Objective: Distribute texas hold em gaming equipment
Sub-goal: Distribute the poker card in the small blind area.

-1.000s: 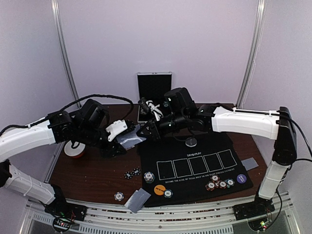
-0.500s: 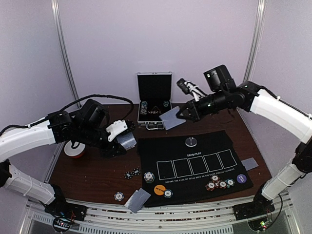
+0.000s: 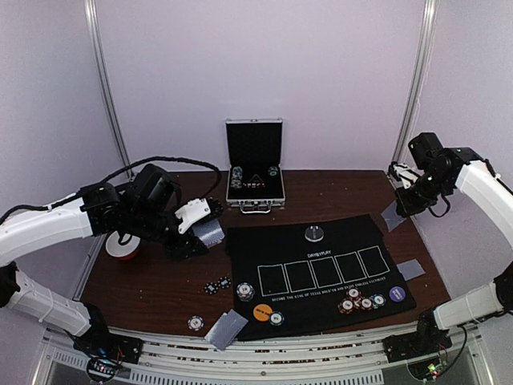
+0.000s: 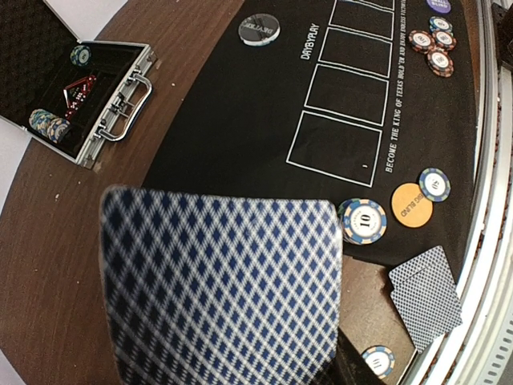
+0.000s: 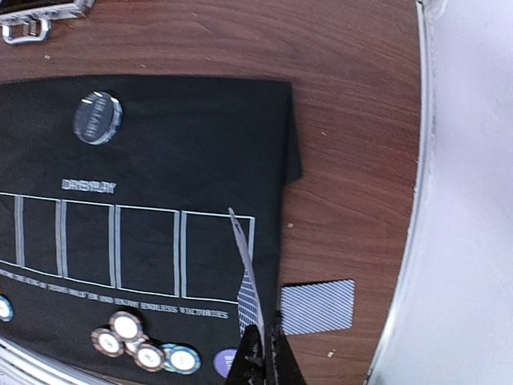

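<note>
My left gripper point(image 3: 200, 226) is shut on a stack of blue-checked playing cards point(image 3: 211, 233) above the wood left of the black mat point(image 3: 337, 241). In the left wrist view the cards point(image 4: 220, 281) fill the foreground and hide the fingers. My right gripper point(image 3: 400, 205) hangs at the far right, shut on a single card point(image 3: 392, 216). The right wrist view shows that card point(image 5: 247, 273) edge-on over the mat's right edge, pinched in the gripper point(image 5: 268, 357). Another card point(image 5: 317, 306) lies face down on the wood beside it.
The open silver case point(image 3: 254, 164) stands at the back. On the mat lie a silver disc point(image 3: 314, 233), an orange disc point(image 3: 262, 312), a purple disc point(image 3: 397, 293) and a chip cluster point(image 3: 361, 303). Loose chips point(image 3: 218, 285) and two overlapping cards lie front left; a red-and-white round thing point(image 3: 122, 247) sits left.
My right arm has swung from the left gripper's cards, past the case, to the far right with one card in its grip. The left arm has stayed put.
</note>
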You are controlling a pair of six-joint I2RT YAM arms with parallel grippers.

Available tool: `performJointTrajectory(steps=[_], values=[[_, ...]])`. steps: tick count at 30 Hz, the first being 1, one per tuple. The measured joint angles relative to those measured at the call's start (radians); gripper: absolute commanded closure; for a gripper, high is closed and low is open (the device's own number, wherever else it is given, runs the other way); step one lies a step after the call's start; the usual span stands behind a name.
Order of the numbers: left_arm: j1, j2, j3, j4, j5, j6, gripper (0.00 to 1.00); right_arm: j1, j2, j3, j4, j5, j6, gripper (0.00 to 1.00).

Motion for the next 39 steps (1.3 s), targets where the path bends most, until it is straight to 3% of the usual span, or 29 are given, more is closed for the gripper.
performJointTrajectory(steps=[4, 10, 39], values=[[0.000, 0.000, -0.006, 0.000, -0.003, 0.000, 0.57, -0.066, 0.015, -0.099, -0.014, 0.134, -0.066, 1.00], [0.000, 0.000, -0.015, 0.000, -0.006, 0.002, 0.56, -0.113, 0.030, -0.252, -0.011, 0.173, -0.124, 1.00], [0.000, -0.012, -0.028, 0.008, -0.015, 0.013, 0.56, -0.233, 0.167, -0.311, 0.095, 0.101, -0.156, 1.00]])
